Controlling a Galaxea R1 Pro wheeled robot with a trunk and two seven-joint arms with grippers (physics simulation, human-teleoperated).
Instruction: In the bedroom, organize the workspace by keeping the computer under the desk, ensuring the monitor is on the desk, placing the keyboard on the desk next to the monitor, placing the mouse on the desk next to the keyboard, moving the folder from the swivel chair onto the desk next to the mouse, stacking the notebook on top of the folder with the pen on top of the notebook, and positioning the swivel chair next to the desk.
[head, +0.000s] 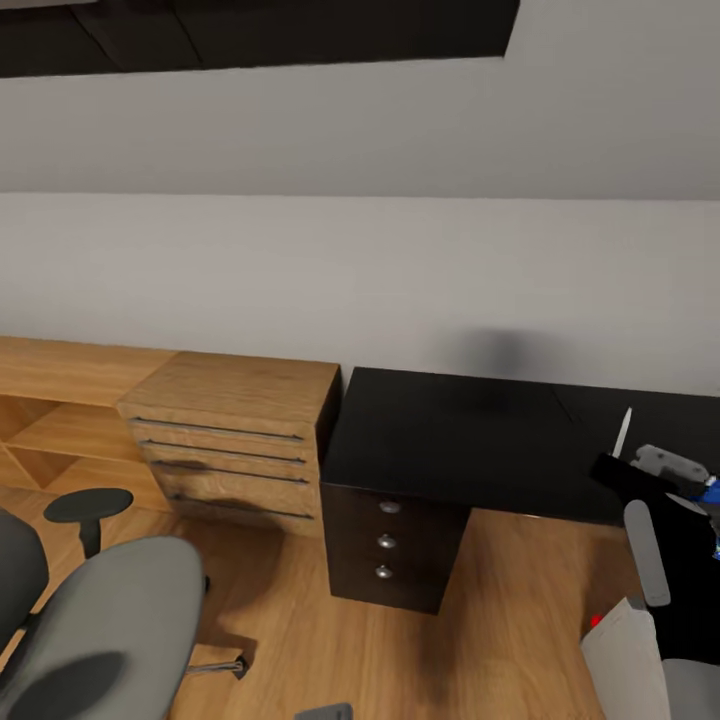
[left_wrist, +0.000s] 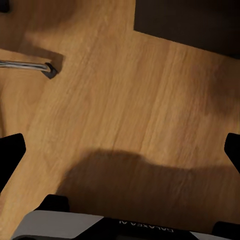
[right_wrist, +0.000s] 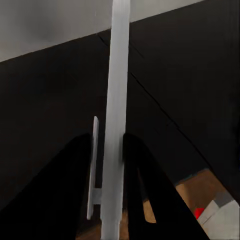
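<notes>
The right gripper (right_wrist: 116, 165) pinches the white pen (right_wrist: 116, 100) between its two dark fingers (right_wrist: 80, 175), the pen standing up past the fingertips over the black desk (head: 470, 440), whose dark top lies just beyond and below the claw. The left gripper (left_wrist: 120, 150) hangs spread wide over the wooden floor (left_wrist: 125, 90), fingertips at the frame's edges, with a chrome leg of the swivel chair (head: 110, 630) on the floor ahead of it and the desk's dark base further ahead.
</notes>
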